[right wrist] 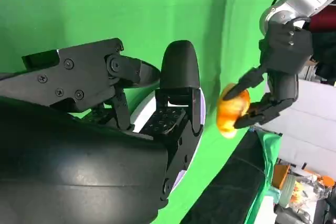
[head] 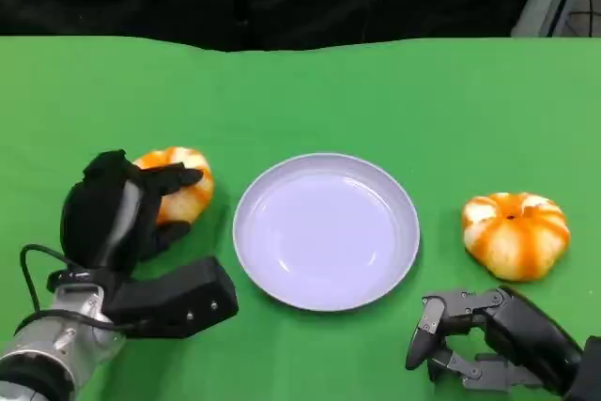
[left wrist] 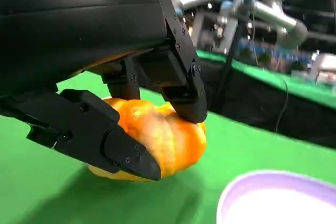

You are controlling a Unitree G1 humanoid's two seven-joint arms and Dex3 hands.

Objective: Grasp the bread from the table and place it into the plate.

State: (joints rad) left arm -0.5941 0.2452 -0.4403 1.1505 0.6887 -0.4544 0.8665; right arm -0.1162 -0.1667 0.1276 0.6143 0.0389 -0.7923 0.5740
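Note:
An orange and white bread roll (head: pixel 186 185) lies left of the lavender plate (head: pixel 326 232). My left hand (head: pixel 117 208) wraps around it, and in the left wrist view black fingers (left wrist: pixel 110 140) press on both sides of the roll (left wrist: pixel 168 135). The right wrist view shows that same hand (right wrist: pixel 281 61) holding the roll (right wrist: pixel 231 109) from afar. A second roll (head: pixel 516 235) sits right of the plate. My right hand (head: pixel 484 343) rests low at the front right, just short of that roll, its fingers bent and closed with nothing in them.
The green table (head: pixel 310 91) stretches back to a dark edge and a black backdrop. The plate's rim (left wrist: pixel 283 198) lies close beside the held roll. Other robot arms and equipment (left wrist: pixel 262 9) stand beyond the table.

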